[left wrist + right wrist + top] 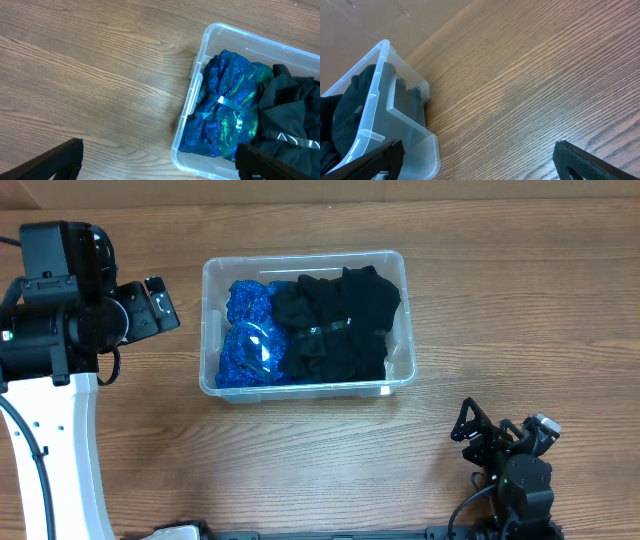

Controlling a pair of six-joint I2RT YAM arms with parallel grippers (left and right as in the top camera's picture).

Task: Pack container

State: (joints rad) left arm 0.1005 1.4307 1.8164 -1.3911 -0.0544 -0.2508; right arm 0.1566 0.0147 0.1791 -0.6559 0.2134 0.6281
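Observation:
The clear container sits on the wooden table at centre. Inside lie a shiny blue bundle on the left and black clothing on the right. My left gripper is open and empty, left of the container and apart from it. In the left wrist view the container's rim and part of the blue bundle show between my open fingers, the black clothing beyond the right finger. My right gripper is open and empty, near the front right. Its view shows the container's corner.
The wooden table stretches round the container. The left arm's white base stands at the front left. A brown wall lies beyond the table's far edge.

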